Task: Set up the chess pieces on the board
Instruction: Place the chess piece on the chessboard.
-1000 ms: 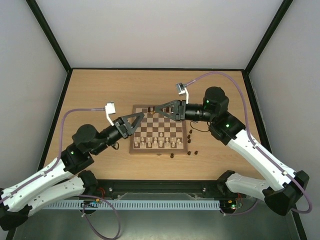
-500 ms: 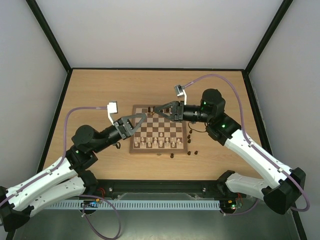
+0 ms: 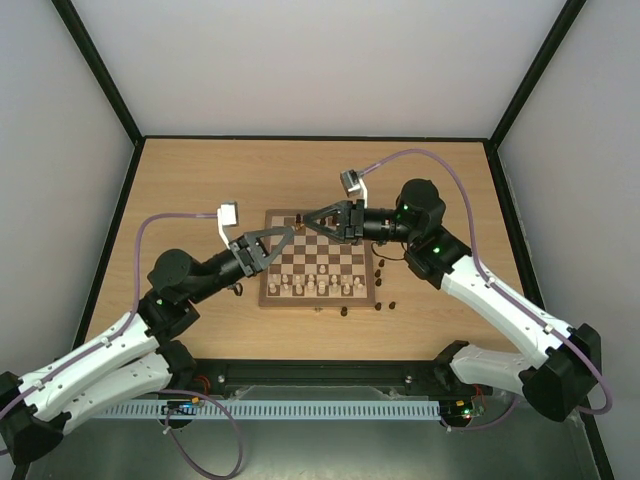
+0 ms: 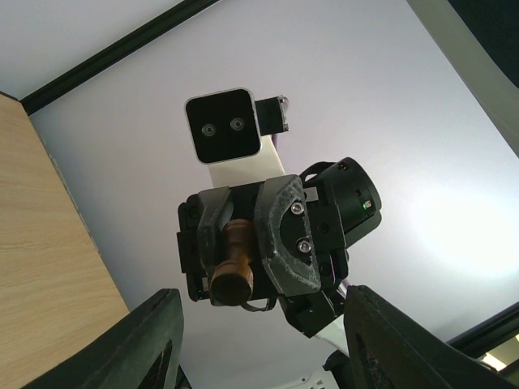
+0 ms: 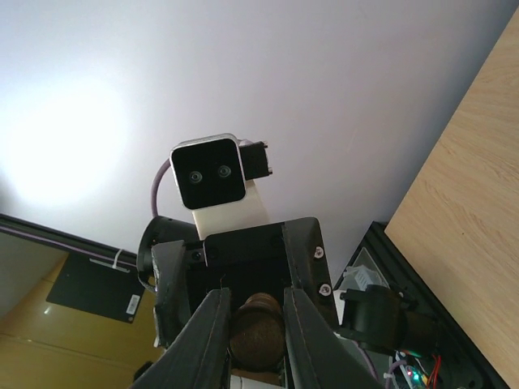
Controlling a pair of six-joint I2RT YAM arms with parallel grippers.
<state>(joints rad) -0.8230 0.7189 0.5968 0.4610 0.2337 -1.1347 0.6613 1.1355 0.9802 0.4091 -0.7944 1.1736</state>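
Right claw (image 3: pixel 307 217), clenched on one dark chess piece (image 4: pixel 231 261) over the far rank of the board (image 3: pixel 330 252), is best lowered upright and opened only once the piece is seated; left claw (image 3: pixel 288 232), released and empty, is to be held clear.

The left arm (image 3: pixel 100 362) and the right arm (image 3: pixel 505 312) had white shells on their long links and black rounded housings at the joints, dotted with small green lights (image 3: pixel 410 208); a pale purple cable (image 3: pixel 140 232) ran off the left arm, another (image 3: pixel 445 155) off the right; the left gripper (image 3: pixel 287 231) and the right gripper (image 3: pixel 311 216) were black triangular frames; the right wrist camera (image 4: pixel 223 127) and the left wrist camera (image 5: pixel 207 176) were white blocks with black faces and two small lenses; silver screws (image 4: pixel 298 209) studded a grey finger plate; the left arm's own fingers (image 4: pixel 150 340) were matte black.
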